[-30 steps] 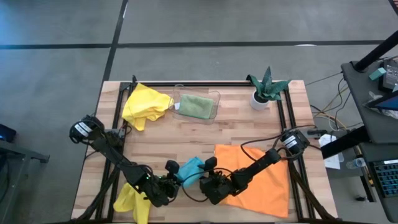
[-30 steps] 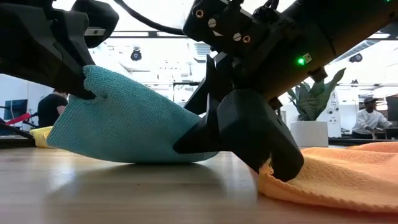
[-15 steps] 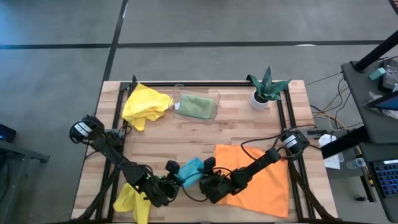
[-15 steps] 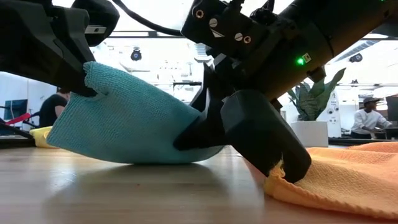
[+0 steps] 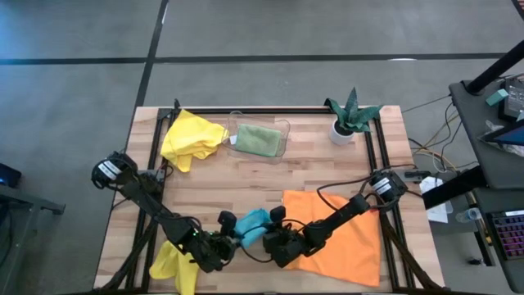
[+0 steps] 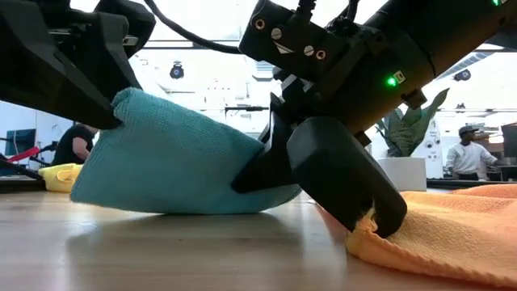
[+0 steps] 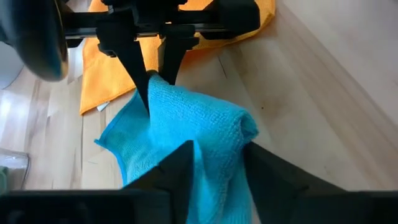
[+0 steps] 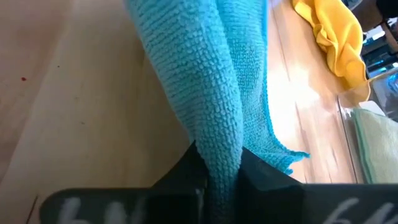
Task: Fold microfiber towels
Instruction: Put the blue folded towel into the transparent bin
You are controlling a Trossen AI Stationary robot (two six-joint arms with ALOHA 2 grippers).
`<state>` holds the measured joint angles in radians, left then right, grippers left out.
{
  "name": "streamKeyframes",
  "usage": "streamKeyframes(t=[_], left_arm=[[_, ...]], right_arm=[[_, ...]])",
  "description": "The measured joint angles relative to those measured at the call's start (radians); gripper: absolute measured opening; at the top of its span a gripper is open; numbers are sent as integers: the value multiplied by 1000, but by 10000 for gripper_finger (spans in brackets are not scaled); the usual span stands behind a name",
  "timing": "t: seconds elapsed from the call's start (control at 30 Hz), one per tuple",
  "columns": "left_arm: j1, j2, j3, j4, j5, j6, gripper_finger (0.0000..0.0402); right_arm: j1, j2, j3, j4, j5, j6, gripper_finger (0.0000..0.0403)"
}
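Turquoise blue microfiber towel (image 5: 251,225), bunched into a soft hump, sits near the front edge of the wooden slatted surface (image 5: 311,164), held from both sides; the left pincer (image 5: 225,240) is opening around its left end, the cloth passing up between the two dark fingers (image 7: 180,171) in the left wrist view; the right pincer (image 5: 273,236) is clenched on its right end, a fold of blue pinched tight between its fingers (image 8: 193,165). In the low view the towel (image 6: 174,158) arches between the two pincers with its underside resting on the surface. Just to the right lies the flat orange microfiber towel (image 5: 344,233), under the right arm; a crumpled bright yellow towel (image 5: 173,264) lies at the front left corner; a second yellow towel (image 5: 190,138) is at the back left, beside a clear plastic tray (image 5: 282,127) holding the folded sage green towel (image 5: 258,139).
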<state>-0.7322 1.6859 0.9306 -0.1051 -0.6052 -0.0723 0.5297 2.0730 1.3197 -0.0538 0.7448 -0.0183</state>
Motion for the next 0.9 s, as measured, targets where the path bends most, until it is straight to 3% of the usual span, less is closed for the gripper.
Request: streamKeyframes(t=[0.33,0.9], left_arm=[[-2,-6,1,-11,-2,-49,219],[-17,-60,1,-5,-27,-107,269]], right_arm=[[0,-26,-2,-10,1,0,16],[-23,-38,-2,-31,6,53,15]])
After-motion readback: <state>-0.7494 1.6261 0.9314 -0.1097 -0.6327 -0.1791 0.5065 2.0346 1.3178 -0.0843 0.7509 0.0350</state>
